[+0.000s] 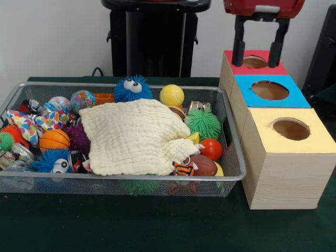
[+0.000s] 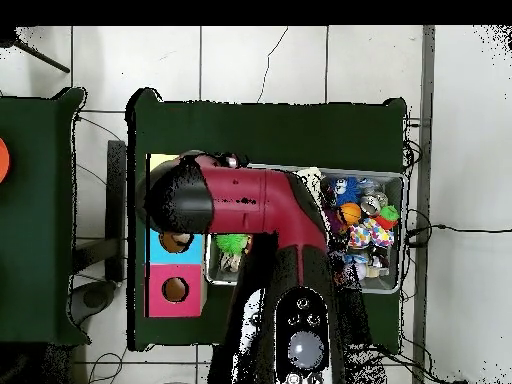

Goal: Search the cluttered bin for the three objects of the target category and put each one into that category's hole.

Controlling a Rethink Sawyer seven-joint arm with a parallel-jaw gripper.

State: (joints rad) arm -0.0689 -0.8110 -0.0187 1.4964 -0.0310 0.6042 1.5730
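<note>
Two black fingers of the gripper (image 1: pixel 261 55) hang spread and empty high above the yellow-topped wooden box; a crinkled cream cloth (image 1: pixel 137 135) covers toys in the wire-mesh bin (image 1: pixel 233 157).

I see my gripper (image 1: pixel 261 56) at the frame's upper right, fingers (image 1: pixel 239 50) pointing down, spread apart; nothing between them.

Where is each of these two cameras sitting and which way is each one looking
Front view: sits low across the table, facing the mesh bin and the three-hole box; of the robot only the gripper shows, open, hanging high over the box's yellow end.
Overhead view: sits above the table looking straight down; the red and black arm covers much of the bin and part of the box.
Shared: bin, box, green spiky ball, green tabletop.
</note>
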